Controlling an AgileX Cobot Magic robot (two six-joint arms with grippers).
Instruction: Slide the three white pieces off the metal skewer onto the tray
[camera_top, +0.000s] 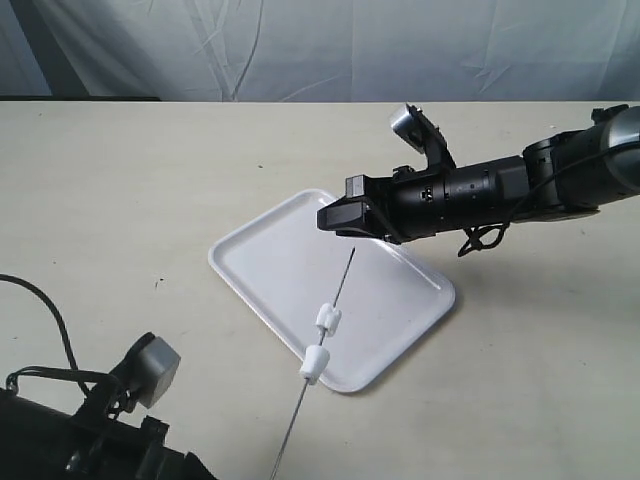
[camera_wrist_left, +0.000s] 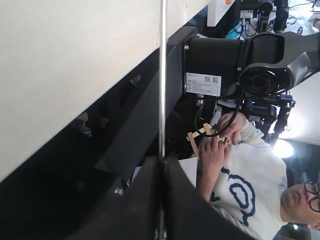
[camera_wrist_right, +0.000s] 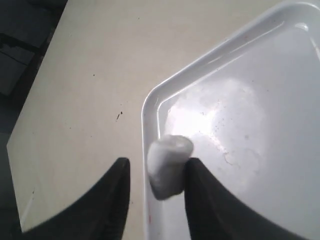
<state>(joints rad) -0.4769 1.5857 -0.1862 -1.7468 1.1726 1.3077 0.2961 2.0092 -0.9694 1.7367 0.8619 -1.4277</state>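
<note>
The thin metal skewer (camera_top: 342, 280) slants up from the bottom edge over the white tray (camera_top: 268, 252), its free tip just below my right gripper (camera_top: 338, 221). Two white pieces (camera_top: 327, 319) (camera_top: 315, 364) are threaded on it above the tray's near rim. In the left wrist view my left gripper (camera_wrist_left: 162, 161) is shut on the skewer (camera_wrist_left: 162, 75). In the right wrist view my right gripper (camera_wrist_right: 157, 162) is open over the tray's corner (camera_wrist_right: 150, 107). The third white piece (camera_wrist_right: 169, 166) rests against one finger (camera_wrist_right: 200, 190), clear of the other.
The beige table (camera_top: 120, 200) spreads around the tray. My left arm and its camera (camera_top: 150, 368) fill the bottom left corner. Past the table edge, the left wrist view shows a seated person (camera_wrist_left: 240, 185) and robot hardware (camera_wrist_left: 235, 60).
</note>
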